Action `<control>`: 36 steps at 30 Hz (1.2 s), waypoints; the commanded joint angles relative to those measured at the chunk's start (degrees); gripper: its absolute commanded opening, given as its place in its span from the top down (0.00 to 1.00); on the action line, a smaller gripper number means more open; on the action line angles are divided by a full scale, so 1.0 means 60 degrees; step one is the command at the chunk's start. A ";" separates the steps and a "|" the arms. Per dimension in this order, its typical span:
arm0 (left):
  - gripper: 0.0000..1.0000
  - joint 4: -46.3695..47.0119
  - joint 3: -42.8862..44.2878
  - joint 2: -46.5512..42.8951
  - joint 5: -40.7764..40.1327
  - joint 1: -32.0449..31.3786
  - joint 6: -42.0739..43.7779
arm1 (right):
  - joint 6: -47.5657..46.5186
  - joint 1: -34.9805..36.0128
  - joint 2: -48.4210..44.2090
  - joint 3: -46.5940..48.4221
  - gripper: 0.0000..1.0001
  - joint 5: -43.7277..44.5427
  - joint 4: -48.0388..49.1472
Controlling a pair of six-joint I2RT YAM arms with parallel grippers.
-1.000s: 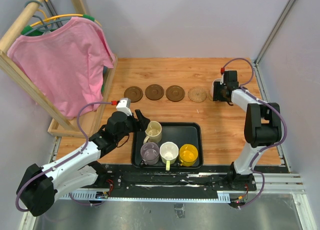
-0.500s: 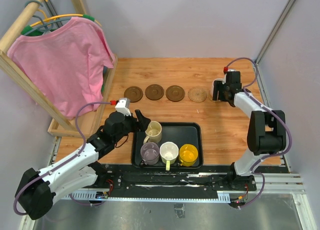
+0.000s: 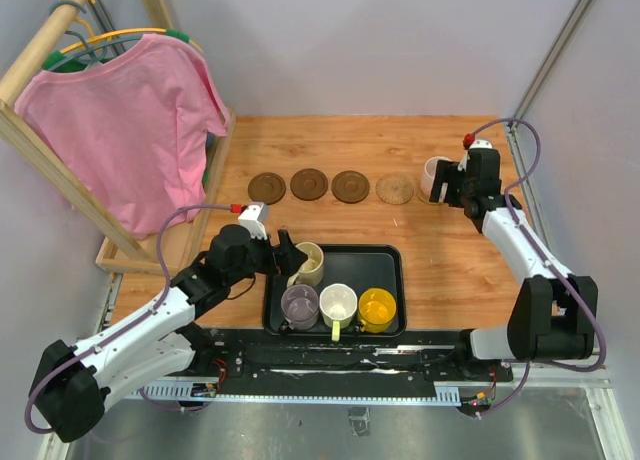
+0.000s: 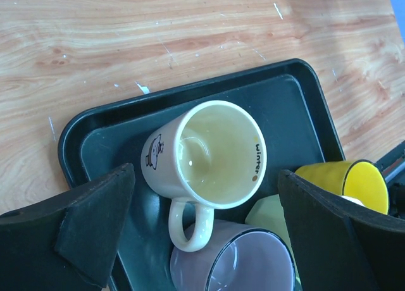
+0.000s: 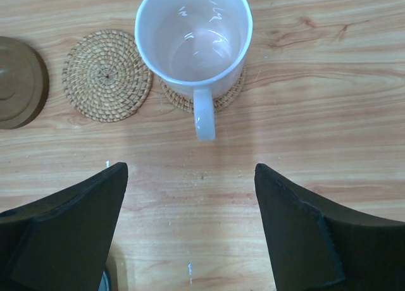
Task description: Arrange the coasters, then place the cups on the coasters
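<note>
The left gripper (image 4: 205, 209) has its fingers spread wide, with the cream mug (image 4: 209, 155) between their tips in the tray (image 4: 95, 139), untouched. The right gripper (image 5: 190, 196) also has its fingers apart, and the pink mug (image 5: 193, 38) sits on a woven coaster (image 5: 231, 98) just ahead of them.

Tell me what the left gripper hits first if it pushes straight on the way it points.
The left gripper would likely meet the cream mug in the tray first; it sits centred between the open jaws, though how close is unclear.
</note>
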 commanded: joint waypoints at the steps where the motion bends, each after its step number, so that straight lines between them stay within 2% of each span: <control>1: 0.00 0.0012 -0.0084 0.0009 0.0486 -0.0065 -0.0017 | 0.0374 0.0188 -0.0857 -0.0342 0.17 -0.0280 -0.0518; 5: 0.00 0.0210 -0.0157 0.0094 0.0528 -0.0065 -0.0024 | 0.0546 0.1055 -0.1974 -0.0883 0.17 -0.0179 -0.1125; 10: 0.00 0.0358 -0.0198 0.0350 0.0648 -0.0065 0.0010 | 0.1061 0.2776 -0.3348 -0.1635 0.17 -0.0112 -0.2345; 15: 0.00 0.0495 -0.0165 0.0551 0.0686 -0.0065 0.0089 | 0.1654 0.4039 -0.4624 -0.2286 0.19 -0.0660 -0.3475; 19: 0.00 0.0592 -0.0154 0.0718 0.0642 -0.0065 0.0088 | 0.1901 0.4566 -0.5778 -0.2765 0.27 -0.1007 -0.4190; 23: 0.00 0.0681 -0.0126 0.0880 0.0687 -0.0065 0.0011 | 0.1949 0.4840 -0.6658 -0.3014 0.52 -0.1262 -0.4779; 28: 0.00 0.0701 -0.0169 0.0931 0.0560 -0.0065 -0.0162 | 0.1880 0.5085 -0.6795 -0.3068 0.68 -0.1919 -0.4952; 32: 0.00 0.0701 -0.0266 0.0833 0.0452 -0.0065 -0.0296 | 0.1905 0.5433 -0.6571 -0.3108 0.71 -0.2197 -0.4627; 36: 0.00 0.0657 -0.0315 0.0688 0.0334 -0.0065 -0.0346 | 0.1933 0.5945 -0.5999 -0.3188 0.65 -0.2217 -0.4373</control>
